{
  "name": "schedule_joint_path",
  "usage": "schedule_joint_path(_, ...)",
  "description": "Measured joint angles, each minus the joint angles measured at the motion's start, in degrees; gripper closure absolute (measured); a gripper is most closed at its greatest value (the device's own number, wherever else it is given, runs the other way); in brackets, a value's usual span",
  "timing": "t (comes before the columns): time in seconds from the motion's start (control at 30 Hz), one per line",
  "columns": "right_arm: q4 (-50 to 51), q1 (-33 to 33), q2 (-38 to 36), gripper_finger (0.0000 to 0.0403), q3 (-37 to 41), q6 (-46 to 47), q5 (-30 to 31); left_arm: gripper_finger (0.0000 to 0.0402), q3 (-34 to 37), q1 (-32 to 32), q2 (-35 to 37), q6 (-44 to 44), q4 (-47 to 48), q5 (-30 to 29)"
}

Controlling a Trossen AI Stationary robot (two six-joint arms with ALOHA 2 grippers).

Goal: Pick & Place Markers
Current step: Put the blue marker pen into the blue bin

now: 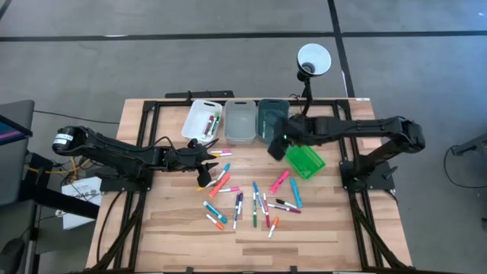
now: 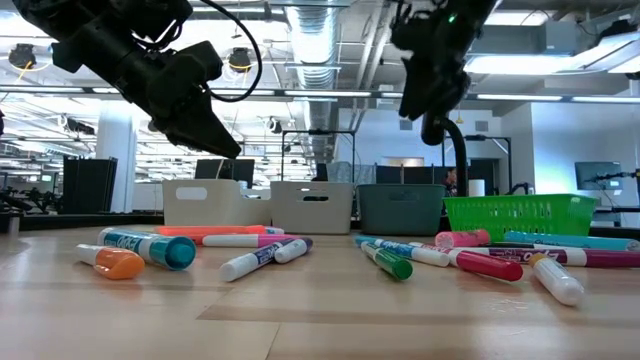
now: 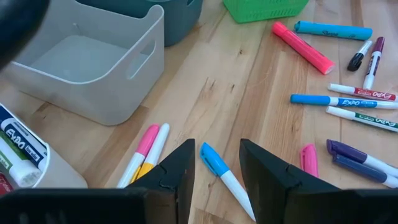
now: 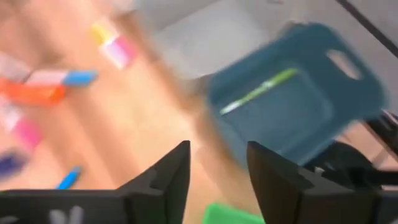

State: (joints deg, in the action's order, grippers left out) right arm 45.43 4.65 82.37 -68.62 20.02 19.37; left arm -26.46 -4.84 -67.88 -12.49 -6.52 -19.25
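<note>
**Inspector:** Where are the markers (image 1: pixel 255 202)?

**Assistant:** Most lie scattered on the wooden table (image 1: pixel 342 228), in front of the bins. A few sit in the white bin (image 1: pixel 202 120), and a green one (image 4: pixel 258 91) lies in the teal bin (image 1: pixel 272 118).

**Inspector:** And the grippers?

**Assistant:** The left gripper (image 3: pixel 216 171) hangs above a blue-capped white marker (image 3: pixel 225 177), fingers spread and empty. The right gripper (image 4: pixel 217 163) hangs near the teal bin, fingers apart, nothing between them.
</note>
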Motion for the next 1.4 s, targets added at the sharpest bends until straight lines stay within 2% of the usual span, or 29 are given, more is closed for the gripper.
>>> schedule_joint_path(0.13,0.09,-5.95,1.58,0.0226,0.0,-3.56,-2.76,0.028,0.0,0.0,0.0,-0.01,0.0,0.0)
schedule_joint_path(0.37,-4.43,-12.93,8.62,0.0216,0.0,1.41,-5.5,0.028,0.0,0.0,0.0,-0.44,-0.01,0.0)
schedule_joint_path(0.47,-6.53,-14.46,12.59,0.0216,0.0,3.45,-9.49,0.028,0.0,-0.02,0.0,-0.44,-0.02,0.0)
schedule_joint_path(0.63,-7.91,-14.62,18.52,0.0221,-0.09,11.0,-15.05,0.028,0.0,0.0,-0.01,-0.44,-0.35,0.0)
schedule_joint_path(0.83,-8.7,-13.56,24.02,0.0236,-2.95,11.51,-22.6,0.028,0.0,0.0,-0.01,-0.44,-0.91,0.0)
schedule_joint_path(1.1,-8.18,-13.51,30.72,0.0247,-8.24,11.55,-25.38,0.028,0.0,-0.01,0.0,-0.44,-1.05,0.0)
schedule_joint_path(1.4,-6.85,-13.52,34.95,0.0254,-10.78,11.15,-24.61,0.028,0.0,-0.01,-0.01,-0.42,-1.05,0.0)
